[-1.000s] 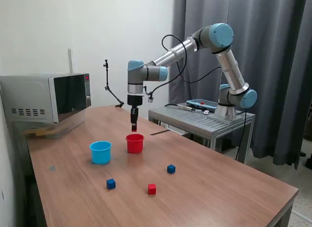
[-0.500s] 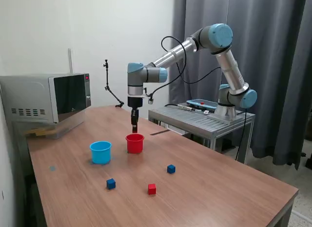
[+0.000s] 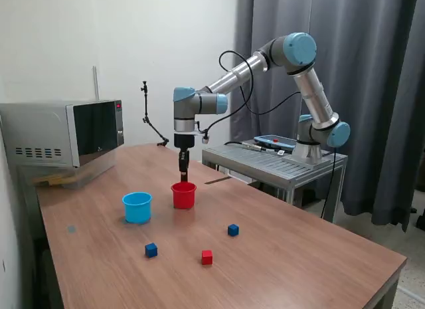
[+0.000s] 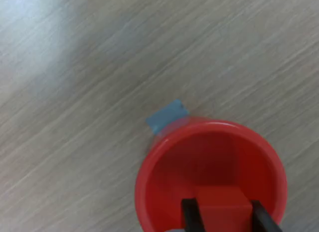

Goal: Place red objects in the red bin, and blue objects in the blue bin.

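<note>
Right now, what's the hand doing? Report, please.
Hand shut on red cube, above red cup. One red cube, two blue cubes on table. Nothing in the way.

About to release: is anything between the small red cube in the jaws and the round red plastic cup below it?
Nothing visible. The gripper holds the small red cube directly over the open mouth of the round red plastic cup, with only air between.

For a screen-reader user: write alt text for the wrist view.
A gripper holds a small red cube between its two black fingers, directly above the open mouth of a round red cup. The cup stands on a wood-grain table, and a small light blue patch lies on the table just beside the cup's rim.
</note>
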